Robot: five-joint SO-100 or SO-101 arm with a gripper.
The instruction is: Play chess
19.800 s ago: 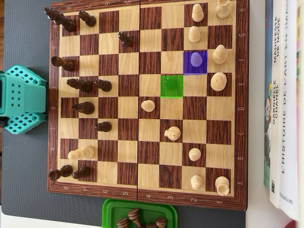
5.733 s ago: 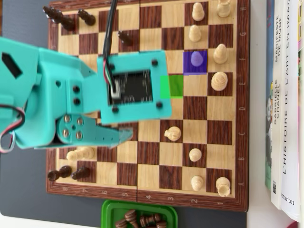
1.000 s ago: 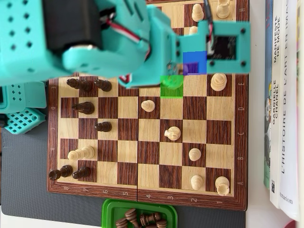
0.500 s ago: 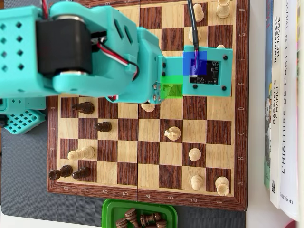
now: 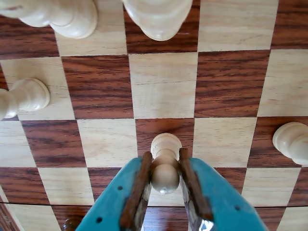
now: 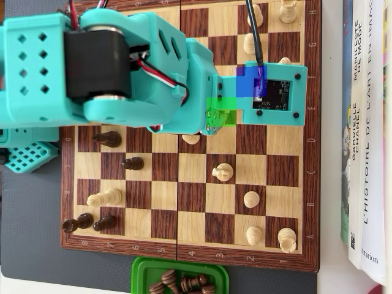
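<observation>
The claw (image 5: 165, 180) is clamped round a white pawn (image 5: 165, 163), its base on a dark square of the chessboard (image 6: 190, 196) mid-desk, presumably for a move.

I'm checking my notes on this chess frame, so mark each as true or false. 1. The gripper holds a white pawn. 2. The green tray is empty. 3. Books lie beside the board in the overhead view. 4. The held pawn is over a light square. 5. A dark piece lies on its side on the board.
1. True: the gripper is closed on a white pawn.
2. False: the green tray holds several dark pieces.
3. True: books lie along the board's right edge.
4. False: in the wrist view the pawn's base sits on a dark square.
5. True: a dark piece lies toppled near the left edge.
</observation>
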